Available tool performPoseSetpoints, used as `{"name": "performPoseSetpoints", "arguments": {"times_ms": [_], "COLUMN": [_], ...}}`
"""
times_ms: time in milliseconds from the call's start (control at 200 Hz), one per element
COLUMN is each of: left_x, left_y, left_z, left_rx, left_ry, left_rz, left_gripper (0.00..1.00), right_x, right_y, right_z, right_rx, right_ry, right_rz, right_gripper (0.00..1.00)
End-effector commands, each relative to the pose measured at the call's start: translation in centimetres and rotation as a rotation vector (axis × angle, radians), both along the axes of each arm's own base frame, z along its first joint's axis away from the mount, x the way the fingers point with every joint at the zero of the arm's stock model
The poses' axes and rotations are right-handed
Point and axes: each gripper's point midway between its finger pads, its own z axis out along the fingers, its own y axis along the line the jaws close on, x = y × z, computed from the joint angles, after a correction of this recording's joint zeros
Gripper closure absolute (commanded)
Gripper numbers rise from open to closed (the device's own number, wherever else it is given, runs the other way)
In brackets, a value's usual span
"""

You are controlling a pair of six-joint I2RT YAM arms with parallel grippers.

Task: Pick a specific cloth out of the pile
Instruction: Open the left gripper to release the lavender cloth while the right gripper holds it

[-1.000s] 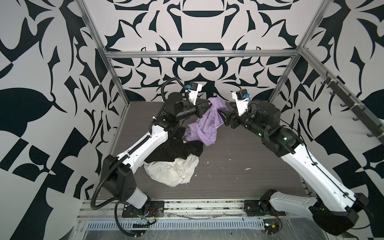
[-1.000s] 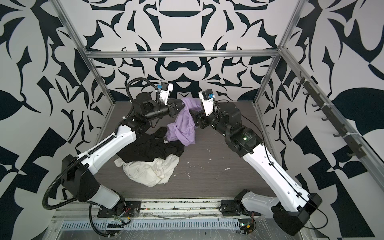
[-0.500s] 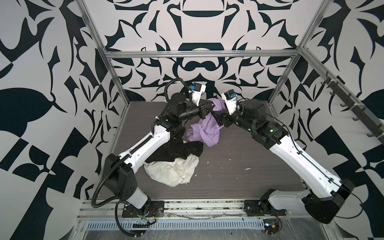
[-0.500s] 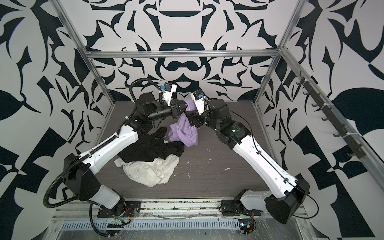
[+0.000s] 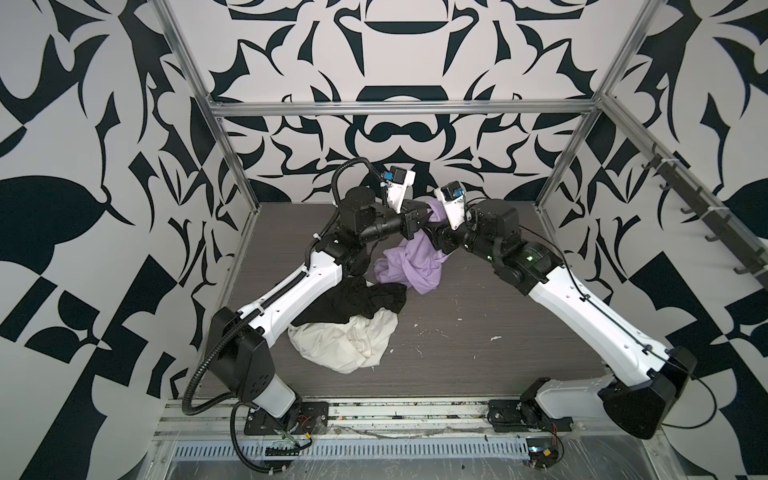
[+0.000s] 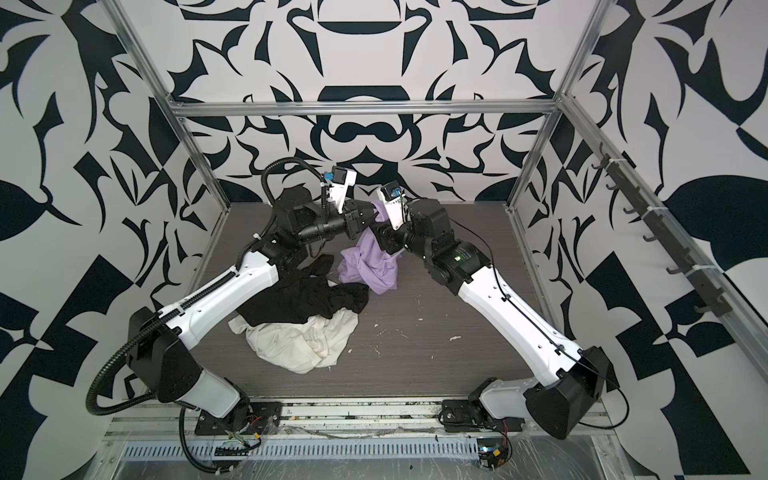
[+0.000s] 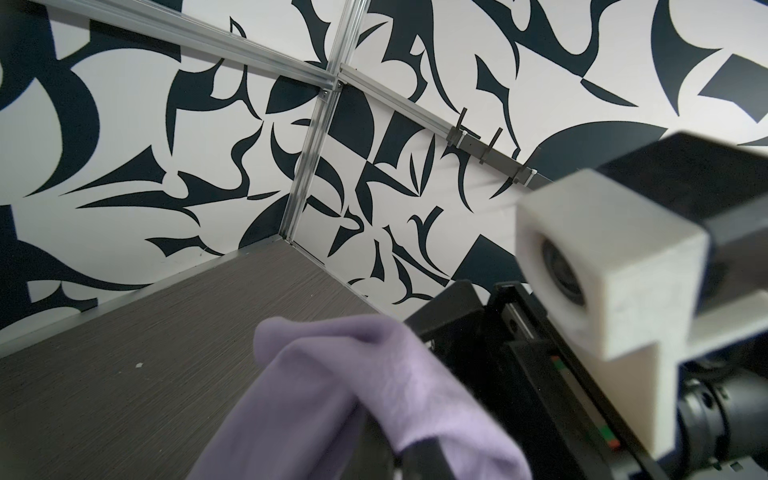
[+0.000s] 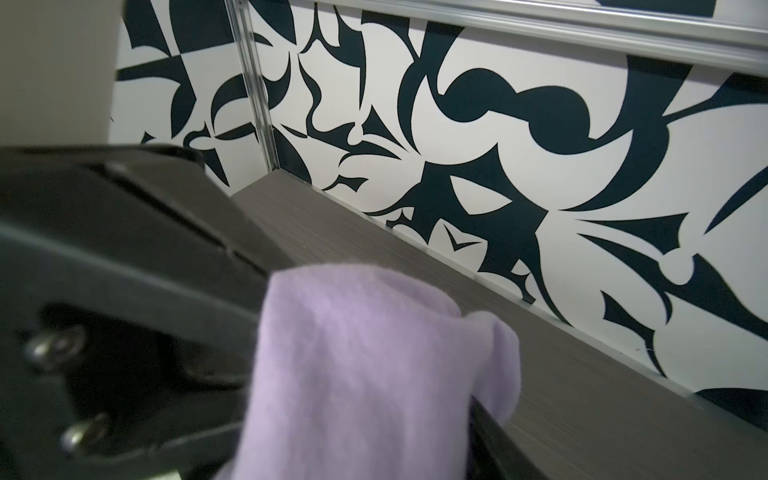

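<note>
The lavender cloth (image 5: 411, 266) hangs from my left gripper (image 5: 428, 212), which is shut on its top fold above the back of the table. The lower hem rests on the table beside the pile. My right gripper (image 5: 434, 230) is against the hanging cloth just below the left one. In the right wrist view the cloth (image 8: 365, 374) lies between the jaws and hides all but one finger (image 8: 494, 436). The left wrist view shows the cloth (image 7: 353, 395) draped over my fingers. The pile is a black garment (image 5: 353, 303) on a cream-white garment (image 5: 345, 340).
The patterned back wall stands close behind both grippers. A rail of hooks (image 5: 706, 216) runs along the right wall. Metal frame posts (image 5: 232, 166) mark the back corners. Small white specks (image 5: 494, 338) dot the dark table (image 5: 478, 365) right of the pile.
My right gripper has moved left, up to the left gripper and onto the hanging cloth. The left gripper has kept its hold and shifted slightly right. The pile has not moved.
</note>
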Motion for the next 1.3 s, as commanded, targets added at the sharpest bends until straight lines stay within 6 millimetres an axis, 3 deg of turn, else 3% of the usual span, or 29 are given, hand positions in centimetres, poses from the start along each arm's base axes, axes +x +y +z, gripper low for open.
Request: {"name": "performPoseSetpoints", "arguments": {"times_ms": [0,255,830,1060,1295], "left_x": [-0.7,-0.7,-0.8,-1.0,-2.0], "left_y": [-0.3,-0.2,-0.2,0.0,0.4], "left_z": [3.7,3.6,3.4,3.7,4.2], "left_rx": [-0.071,-0.07,-0.071,-0.071,-0.08], "left_ry": [-0.092,-0.093,-0.094,-0.112,-0.162], "left_rz": [-0.022,-0.017,-0.017,-0.016,-0.035], "left_gripper": [1.0,1.0,1.0,0.87,0.54], "right_x": [0.1,0.0,-0.4,-0.2,0.4], "right_y": [-0.3,-0.7,-1.5,-2.2,-4.6], "right_z": [2.3,2.2,3.3,4.2,5.6], "right_rx": [0.05,0.053,0.071,0.049,0.032], "right_ry": [-0.074,-0.078,-0.106,-0.121,-0.14], "right_rz": [-0.01,-0.026,-0.046,-0.073,-0.153], "right_gripper": [0.41,0.64,0.96,0.99,1.0]}}
